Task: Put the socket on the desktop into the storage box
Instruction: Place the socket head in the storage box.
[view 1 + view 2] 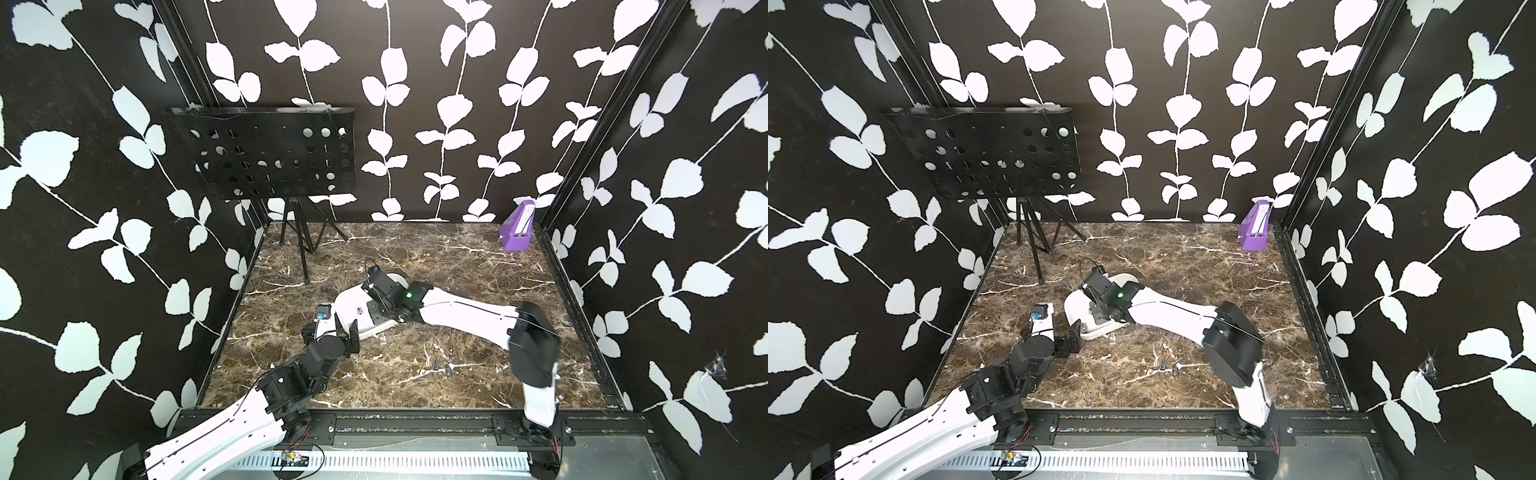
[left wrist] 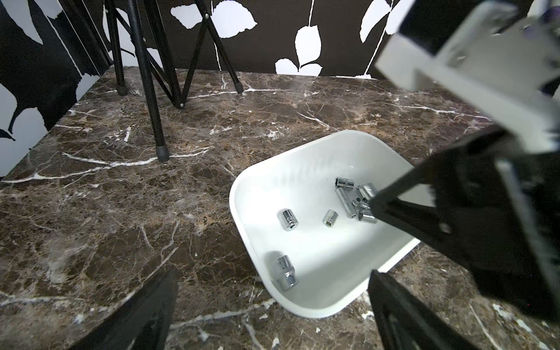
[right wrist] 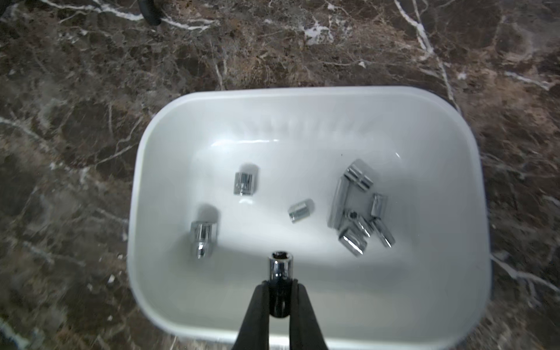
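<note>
The right gripper (image 3: pixel 280 286) is pinched almost shut on a chrome socket (image 3: pixel 281 266). The socket juts out past the fingertips, over the inside of the white storage box (image 3: pixel 303 92), where loose sockets (image 3: pixel 354 209) already lie. In both top views the box (image 1: pixel 349 303) (image 1: pixel 1077 307) sits mid-frame. The left gripper (image 1: pixel 331 334) stands open and empty just beside the box's lower-left edge.

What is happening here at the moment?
The right end effector is shut on a chrome socket and holds it above the white storage box on the marble table. Several other sockets already lie inside the box. The left end effector is open and empty, beside the box.
</note>
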`<state>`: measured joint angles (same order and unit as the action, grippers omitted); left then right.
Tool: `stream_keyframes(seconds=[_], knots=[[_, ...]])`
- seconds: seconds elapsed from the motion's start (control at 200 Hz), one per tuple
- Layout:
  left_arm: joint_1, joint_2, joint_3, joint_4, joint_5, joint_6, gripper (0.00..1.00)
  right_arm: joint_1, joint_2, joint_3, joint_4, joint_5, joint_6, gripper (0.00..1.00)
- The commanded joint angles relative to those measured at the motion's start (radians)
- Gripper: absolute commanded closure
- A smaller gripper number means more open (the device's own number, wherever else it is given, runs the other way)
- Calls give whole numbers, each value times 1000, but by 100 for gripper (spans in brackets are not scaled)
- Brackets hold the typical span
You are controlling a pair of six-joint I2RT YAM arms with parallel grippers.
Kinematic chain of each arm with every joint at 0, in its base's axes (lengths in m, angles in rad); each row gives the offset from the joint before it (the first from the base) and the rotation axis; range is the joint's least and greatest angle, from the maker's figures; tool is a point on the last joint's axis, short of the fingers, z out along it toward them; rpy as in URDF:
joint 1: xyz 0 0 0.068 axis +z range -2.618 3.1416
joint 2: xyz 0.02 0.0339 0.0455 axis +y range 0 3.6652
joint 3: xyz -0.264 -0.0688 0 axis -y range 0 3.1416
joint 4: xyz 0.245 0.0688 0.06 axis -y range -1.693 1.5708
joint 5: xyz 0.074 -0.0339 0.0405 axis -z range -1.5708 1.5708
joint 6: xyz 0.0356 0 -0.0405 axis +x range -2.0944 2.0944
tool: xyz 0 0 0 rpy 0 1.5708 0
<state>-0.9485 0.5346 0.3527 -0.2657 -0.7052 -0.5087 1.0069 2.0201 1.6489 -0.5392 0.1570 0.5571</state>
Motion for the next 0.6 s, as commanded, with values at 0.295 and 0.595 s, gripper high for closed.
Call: stream_keyframes(seconds=[0.295,0.595], knots=[[-4,-7,-2,35,56,13,1,-53,-54,-43,12,-28,-61,65],[-4,103,5,157,252,59,3,-44,-518,-555,41,91,-105,63]])
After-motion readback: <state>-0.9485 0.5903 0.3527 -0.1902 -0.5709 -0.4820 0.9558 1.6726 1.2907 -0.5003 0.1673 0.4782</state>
